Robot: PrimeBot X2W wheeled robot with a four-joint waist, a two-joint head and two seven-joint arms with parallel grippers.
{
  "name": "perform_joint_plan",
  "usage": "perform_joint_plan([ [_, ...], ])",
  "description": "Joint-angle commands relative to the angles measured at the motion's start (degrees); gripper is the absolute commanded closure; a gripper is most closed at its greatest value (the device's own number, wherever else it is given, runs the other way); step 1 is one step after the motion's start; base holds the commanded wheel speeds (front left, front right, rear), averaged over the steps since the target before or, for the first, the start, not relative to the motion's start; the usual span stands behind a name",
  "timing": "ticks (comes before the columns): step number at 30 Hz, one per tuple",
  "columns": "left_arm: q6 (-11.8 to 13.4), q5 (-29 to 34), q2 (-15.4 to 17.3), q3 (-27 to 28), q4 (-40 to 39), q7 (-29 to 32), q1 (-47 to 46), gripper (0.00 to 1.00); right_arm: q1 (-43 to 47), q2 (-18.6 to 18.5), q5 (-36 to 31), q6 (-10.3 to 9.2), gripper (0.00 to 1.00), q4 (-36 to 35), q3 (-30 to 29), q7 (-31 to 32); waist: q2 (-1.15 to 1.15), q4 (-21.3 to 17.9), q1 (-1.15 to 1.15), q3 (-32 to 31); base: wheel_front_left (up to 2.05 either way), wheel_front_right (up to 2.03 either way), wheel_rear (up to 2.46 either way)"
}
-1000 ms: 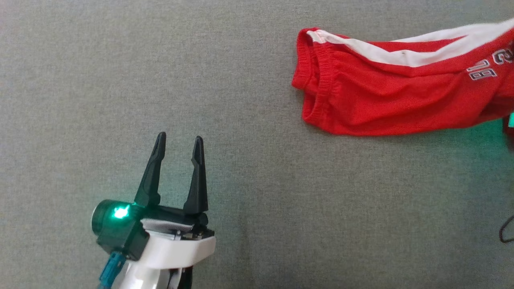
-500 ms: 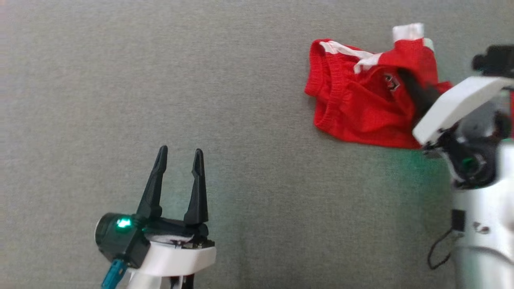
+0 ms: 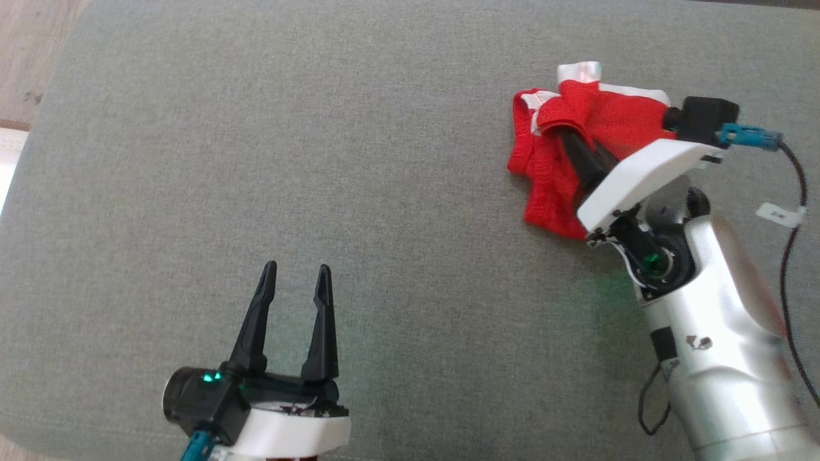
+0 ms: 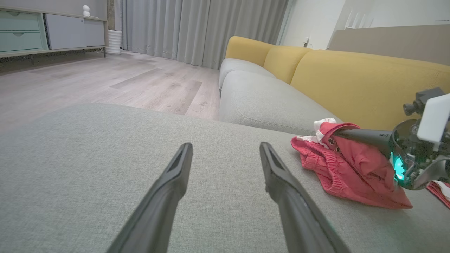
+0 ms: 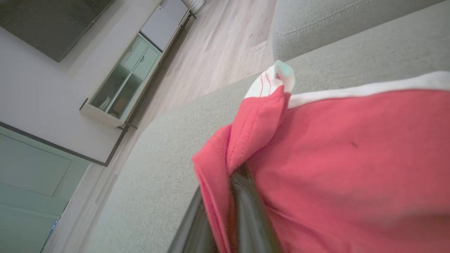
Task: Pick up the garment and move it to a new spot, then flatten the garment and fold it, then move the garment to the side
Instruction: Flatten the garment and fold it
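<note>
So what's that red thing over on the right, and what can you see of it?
It is a red garment, seemingly sports shorts, of soft knit fabric with a ribbed elastic waistband and white stripe trim. It is bunched and crumpled, not flat, and lies towards the right of the grey cushion. The right gripper has its jaws shut on a fold near the top, lifting that part into a peak while the rest sags onto the cushion.

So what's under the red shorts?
The grey cushion lies under the red shorts. The right gripper's fingers go in beneath a raised fold; their tips are covered by cloth, so anything else underneath is hidden.
</note>
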Motion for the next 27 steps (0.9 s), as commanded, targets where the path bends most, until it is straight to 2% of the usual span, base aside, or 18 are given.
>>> perform_joint_plan([
  [1, 0.4, -0.1, -0.2, 1.5, -1.4, -0.3, -0.4, 0.00, -1.7, 0.6, 0.2, 0.42, 0.37, -1.6, 1.6, -0.5, 0.00, -0.1, 0.00, -0.1, 0.00, 0.00, 0.00],
  [2, 0.4, -0.1, -0.2, 1.6, -1.4, -0.3, -0.4, 0.00, -1.8, 0.6, 0.2, 0.42, 0.00, -1.1, 2.4, -0.6, 0.00, -0.1, 0.00, -0.1, 0.00, 0.00, 0.00],
  [9, 0.3, 0.0, -0.2, 2.1, -1.1, -0.3, -0.2, 0.00, -0.8, 0.6, 3.3, 0.42, 0.00, 0.2, 8.1, -1.8, 0.00, -1.4, 0.00, -0.5, 0.00, 0.00, 0.00],
  [13, 0.2, 0.1, -0.2, 2.3, -0.6, -0.3, 0.0, 0.00, 0.6, 0.6, 8.0, 0.42, 0.00, -1.8, 13.8, -2.3, 0.00, -2.8, 0.00, -1.1, 0.00, 0.00, 0.00],
  [17, 0.4, 0.0, -0.2, 3.0, -0.5, -0.3, 0.6, 0.00, 1.8, 0.6, 8.7, 0.42, 0.00, -5.3, 18.3, -4.0, 0.00, -4.8, 0.00, -2.1, 0.00, 0.00, 0.00],
  [21, 0.5, 0.2, -0.2, 4.0, -0.6, -0.3, 1.1, 0.00, 3.4, 0.6, 0.7, 0.42, 0.00, -10.2, 18.0, -7.2, 0.00, -7.0, 0.00, -3.0, 0.00, 0.00, 0.00],
  [27, 0.1, 0.6, -0.2, 5.9, -0.3, -0.3, 2.5, 0.00, 9.6, -3.9, -17.9, 0.42, 0.00, -18.0, 9.1, -14.3, 0.00, -9.3, 0.00, -5.9, 0.00, 0.00, 0.00],
])
